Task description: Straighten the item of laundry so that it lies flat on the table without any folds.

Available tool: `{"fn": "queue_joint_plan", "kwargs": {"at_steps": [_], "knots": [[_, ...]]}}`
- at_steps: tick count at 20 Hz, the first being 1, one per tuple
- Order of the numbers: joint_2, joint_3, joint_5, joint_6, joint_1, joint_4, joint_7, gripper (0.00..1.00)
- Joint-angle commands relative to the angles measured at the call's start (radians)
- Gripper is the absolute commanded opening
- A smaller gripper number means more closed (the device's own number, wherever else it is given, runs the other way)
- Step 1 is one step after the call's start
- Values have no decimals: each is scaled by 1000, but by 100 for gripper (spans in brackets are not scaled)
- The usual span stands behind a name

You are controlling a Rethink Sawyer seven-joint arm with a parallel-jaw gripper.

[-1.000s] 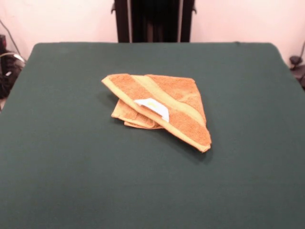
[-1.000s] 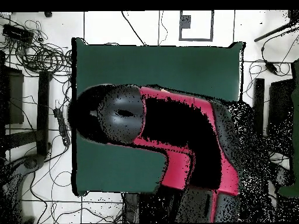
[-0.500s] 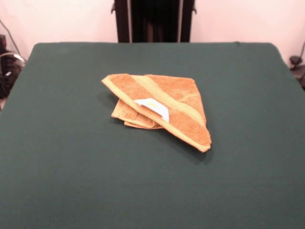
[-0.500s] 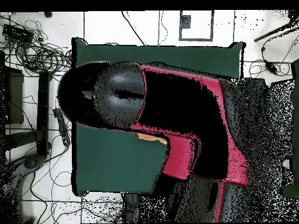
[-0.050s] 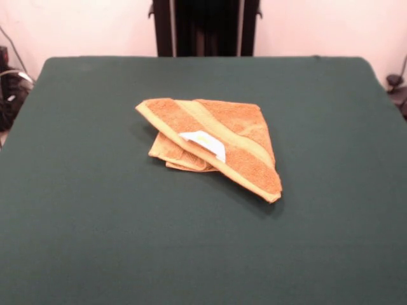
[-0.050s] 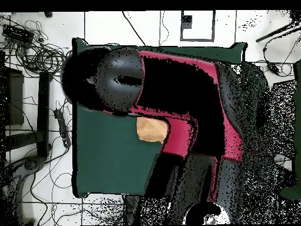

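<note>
Towel (image 5: 213,143), orange-tan terry, lies folded on the green counter (image 5: 95,222), roughly midway between the left and right edges and somewhat nearer the far edge than the near one in the front view. It is not flat: the upper layer is turned over into a rough triangle, with one long folded edge running diagonally from the upper left down to a point at the lower right. A paler yellowish band (image 5: 238,136) crosses that upper layer along the same diagonal. A white label (image 5: 205,142) sits on top, close to the folded edge. Beneath the fold, lower layers (image 5: 175,155) stick out on the left side, stacked unevenly, with their edges showing one over another. The towel's lower right tip rests on the cloth, well apart from every edge of the counter.

Seen from overhead, the red and black arm (image 6: 176,100) stretches across the counter and covers most of it, its rounded dark end (image 6: 114,79) lying toward the left edge near the top left corner. Only a small patch of the towel (image 6: 150,130) shows below the arm, against the bare green cloth (image 6: 111,159) at the lower left.

The fingers show in neither view, so I cannot tell whether they are apart or together. The front view shows no part of the arm over the towel.
</note>
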Motion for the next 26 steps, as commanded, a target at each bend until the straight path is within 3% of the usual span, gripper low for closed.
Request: {"fn": "queue_joint_plan", "kwargs": {"at_steps": [1,12,16,17,22,26], "knots": [[115,114,-23,-88,7,66,72,100],[273,111,-36,-71,-21,-127,62,100],[343,116,-35,-130,-41,-192,61,100],[333,121,-21,-130,-42,-186,65,100],[175,81,8,148,17,-256,66,100],[158,66,0,289,34,-345,63,100]]}}
